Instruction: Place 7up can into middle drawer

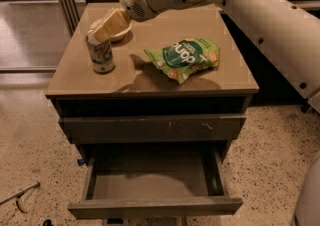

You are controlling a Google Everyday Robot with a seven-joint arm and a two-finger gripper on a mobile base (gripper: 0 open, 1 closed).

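The 7up can [101, 56] stands upright at the left of the cabinet top [150, 77]. My gripper [101, 31] reaches in from the upper right on a white arm, and its cream tip is at the can's top, hiding the rim. The middle drawer [155, 207] is pulled out below, wide and shallow, with a bare grey floor inside. The can is well above and behind the drawer's open space.
A green snack bag [184, 57] lies right of centre on the top. A pale bowl [125, 31] sits behind the gripper. A shut grey drawer front with small pale scratches [155, 128] is above the open drawer. The speckled floor surrounds the cabinet.
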